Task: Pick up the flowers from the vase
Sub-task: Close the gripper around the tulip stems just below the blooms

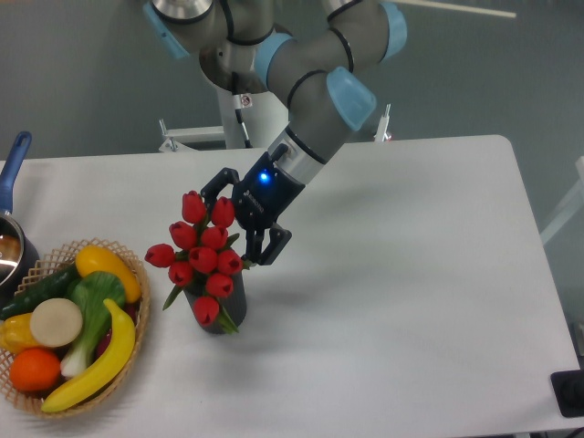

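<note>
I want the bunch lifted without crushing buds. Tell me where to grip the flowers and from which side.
Grip the flowers low, on the bundled stems and leaves just above the vase mouth, not on the buds. Come from the right side, where the open tool already sits; the basket crowds the left. Then lift straight up, since the stems stand nearly upright.
</note>
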Tool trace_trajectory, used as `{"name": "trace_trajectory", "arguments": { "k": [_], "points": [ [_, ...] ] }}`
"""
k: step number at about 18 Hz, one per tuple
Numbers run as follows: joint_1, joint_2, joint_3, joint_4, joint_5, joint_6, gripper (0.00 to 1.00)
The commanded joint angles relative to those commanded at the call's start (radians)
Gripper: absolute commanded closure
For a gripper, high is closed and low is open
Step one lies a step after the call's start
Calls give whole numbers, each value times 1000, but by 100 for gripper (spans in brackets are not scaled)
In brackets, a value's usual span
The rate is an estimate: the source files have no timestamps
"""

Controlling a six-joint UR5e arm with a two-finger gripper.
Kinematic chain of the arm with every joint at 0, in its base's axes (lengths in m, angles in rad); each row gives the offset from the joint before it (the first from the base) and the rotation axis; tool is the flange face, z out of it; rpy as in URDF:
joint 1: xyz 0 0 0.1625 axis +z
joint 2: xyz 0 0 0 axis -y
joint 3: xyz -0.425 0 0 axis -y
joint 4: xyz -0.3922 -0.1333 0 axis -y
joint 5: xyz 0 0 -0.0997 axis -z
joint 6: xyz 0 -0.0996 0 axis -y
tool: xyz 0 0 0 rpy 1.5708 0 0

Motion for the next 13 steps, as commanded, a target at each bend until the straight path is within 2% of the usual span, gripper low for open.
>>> {"name": "trace_trajectory", "arguments": {
  "k": [5,13],
  "points": [
    [6,-15,5,2,-75,-25,0],
    [2,-48,15,5,-119,-25,0]
  ]
}}
